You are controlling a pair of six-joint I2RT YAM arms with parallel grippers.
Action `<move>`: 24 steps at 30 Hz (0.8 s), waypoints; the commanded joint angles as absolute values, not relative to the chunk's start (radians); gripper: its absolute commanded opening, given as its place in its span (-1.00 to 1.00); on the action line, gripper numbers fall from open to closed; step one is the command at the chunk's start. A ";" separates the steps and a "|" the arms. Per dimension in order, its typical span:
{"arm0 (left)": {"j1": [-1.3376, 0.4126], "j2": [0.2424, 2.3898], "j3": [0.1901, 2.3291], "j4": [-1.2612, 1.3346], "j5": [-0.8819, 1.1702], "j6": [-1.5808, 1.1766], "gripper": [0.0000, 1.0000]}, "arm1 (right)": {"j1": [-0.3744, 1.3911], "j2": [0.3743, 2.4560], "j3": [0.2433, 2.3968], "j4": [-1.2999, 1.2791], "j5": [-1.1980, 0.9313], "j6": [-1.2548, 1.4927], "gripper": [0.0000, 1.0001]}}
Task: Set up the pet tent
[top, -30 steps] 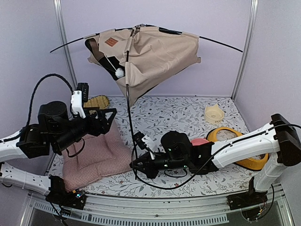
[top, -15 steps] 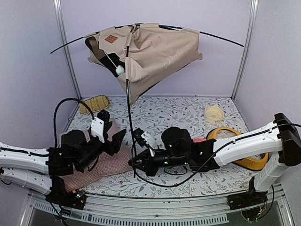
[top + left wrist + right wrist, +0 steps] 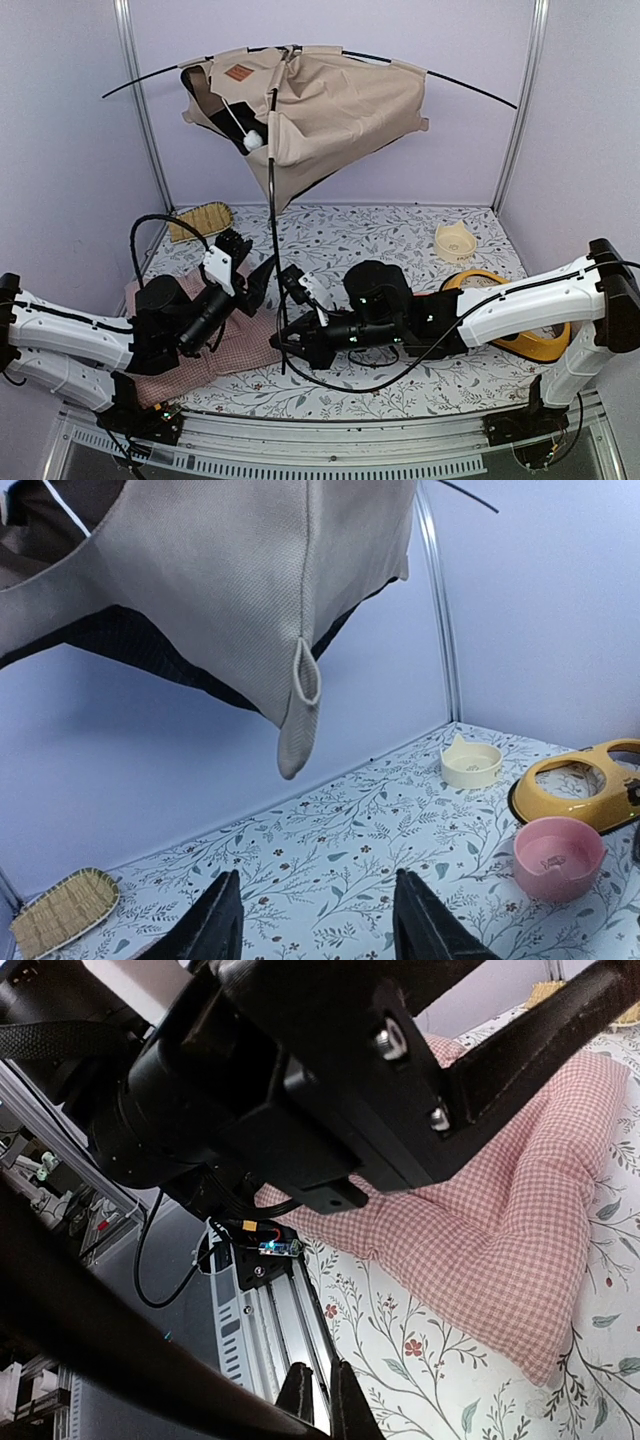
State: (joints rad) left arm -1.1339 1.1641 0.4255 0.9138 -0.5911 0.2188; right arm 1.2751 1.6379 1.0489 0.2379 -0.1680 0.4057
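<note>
high above the floral tabletop (image 3: 390, 235), the pet tent (image 3: 330, 110) hung lopsided on one upright black pole (image 3: 272, 240), pinched near its foot by the closed right claw (image 3: 284, 346) beside the pink checked cushion (image 3: 200, 335), while the left claw (image 3: 255, 262) pointed about level, with its jaws parted around nothing. with so much fabric riding on a single thin pole, any slip or twist in that pinch would likely swing the whole tent over. only the left wrist view showed the small fabric loop (image 3: 307, 675) at the hanging corner; only the overhead and right wrist views showed the pole's grip.
</note>
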 commanded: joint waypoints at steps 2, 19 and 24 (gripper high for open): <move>-1.096 1.196 0.443 1.025 -0.514 0.242 0.00 | 1.252 1.579 1.101 0.274 -0.144 0.389 -1.00; -1.036 1.275 0.503 1.108 -0.440 0.265 -0.20 | 1.249 1.579 1.116 0.249 -0.152 0.406 -1.00; -1.026 1.291 0.512 1.130 -0.433 0.262 -0.22 | 1.249 1.577 1.120 0.243 -0.152 0.409 -1.00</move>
State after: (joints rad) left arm -1.0451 1.2751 0.4839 1.0790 -0.4541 0.2546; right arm 1.2705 1.6260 1.0725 0.1894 -0.1791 0.4232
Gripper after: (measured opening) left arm 0.391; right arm 0.057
